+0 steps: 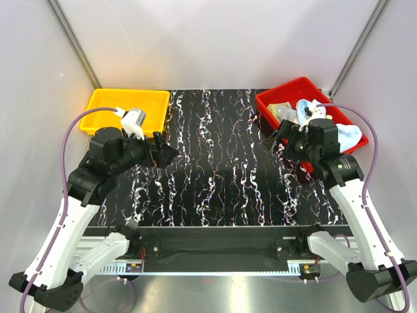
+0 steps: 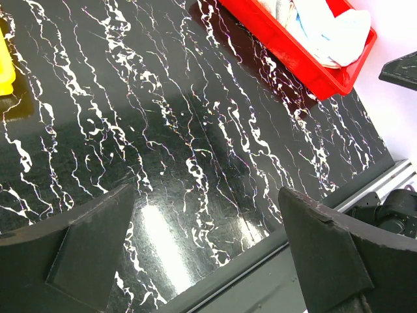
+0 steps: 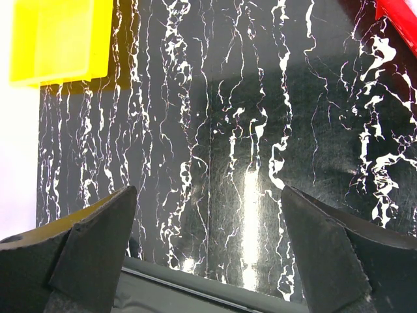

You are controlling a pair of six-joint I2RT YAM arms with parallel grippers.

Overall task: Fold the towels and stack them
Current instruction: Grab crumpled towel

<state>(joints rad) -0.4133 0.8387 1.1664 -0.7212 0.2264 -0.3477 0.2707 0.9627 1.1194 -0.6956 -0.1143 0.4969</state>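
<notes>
Two arms: left arm (image 1: 65, 222), right arm (image 1: 355, 208). Two end effectors: left end effector (image 2: 205, 222), right end effector (image 3: 208, 222), each with two fingers (image 2: 85, 248). Two bins: one yellow bin (image 1: 104, 104), one red bin (image 2: 293, 59). One table (image 1: 221, 169). Towels (image 1: 348, 134) heaped in the red bin: a light blue one and a cream one show; the full number cannot be told

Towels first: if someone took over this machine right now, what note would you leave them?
Left claw: open, holding nothing, above the table.
Right claw: open, holding nothing, near the red bin.
Towels: heaped in the red bin, far right.
Done: nothing folded or stacked yet.
Left: take out, fold and stack every towel.
</notes>
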